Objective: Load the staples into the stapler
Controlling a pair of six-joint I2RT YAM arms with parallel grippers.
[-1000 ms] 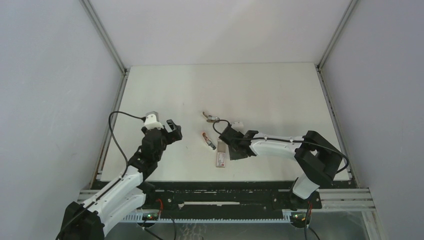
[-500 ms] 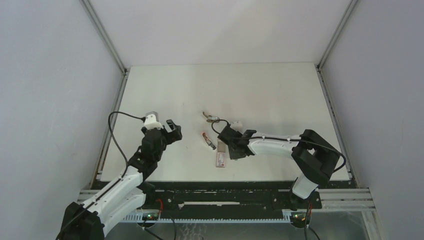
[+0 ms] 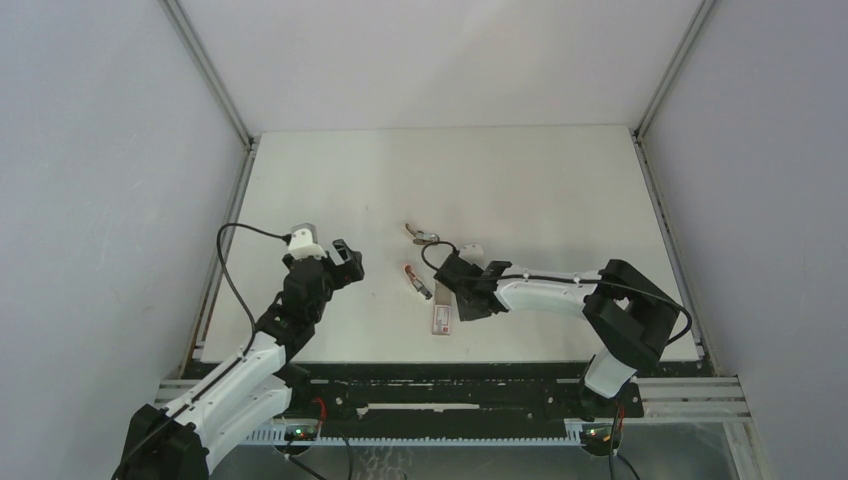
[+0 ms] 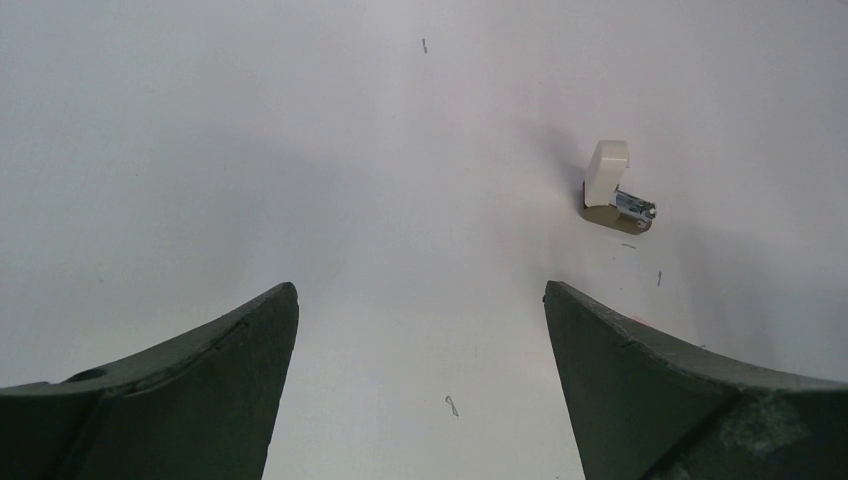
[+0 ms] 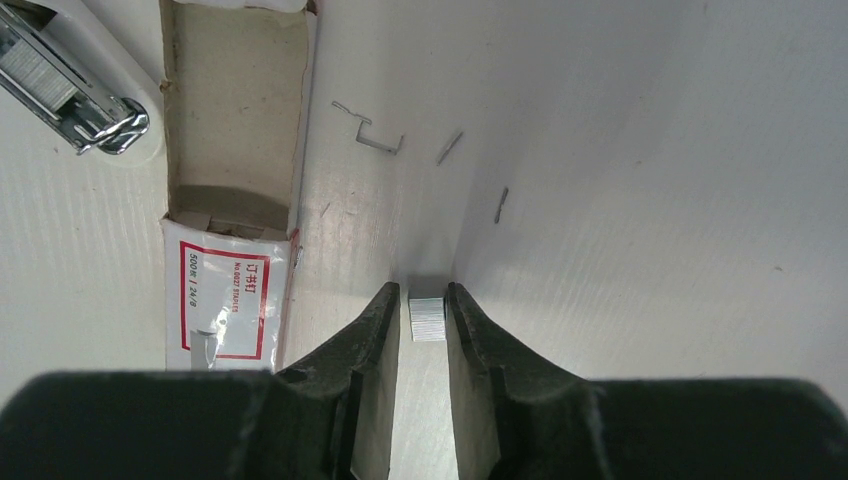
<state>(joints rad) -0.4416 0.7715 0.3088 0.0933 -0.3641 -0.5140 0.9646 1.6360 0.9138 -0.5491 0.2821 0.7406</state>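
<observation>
A short strip of staples [image 5: 428, 320] lies between the fingertips of the right hand [image 5: 424, 298]. Its jaws are drawn narrow, still closing on the strip, low over the counter [image 5: 650, 200]. Just to the left of that hand lies the staples box [image 3: 440, 316]. Its red-and-white sleeve [image 5: 225, 310] is beside the left finger, and its brown cardboard tray [image 5: 235, 110] is slid out ahead. Past the tray, ahead and far to the hand's left, the stapler [image 5: 75, 95] lies open, showing a silver channel with staples in it. Loose bent staples [image 5: 368, 132] are scattered on the counter ahead of the fingertips, none touching the strip.

In the top view a second open stapler lies farther out beyond the right hand, apart from the first. The left hand [image 4: 420, 300] hovers well apart from all this, jaws spread wide and holding nothing. From its own camera one stapler shows small, ahead and to its right, with only bare counter and a few stray staples between.
</observation>
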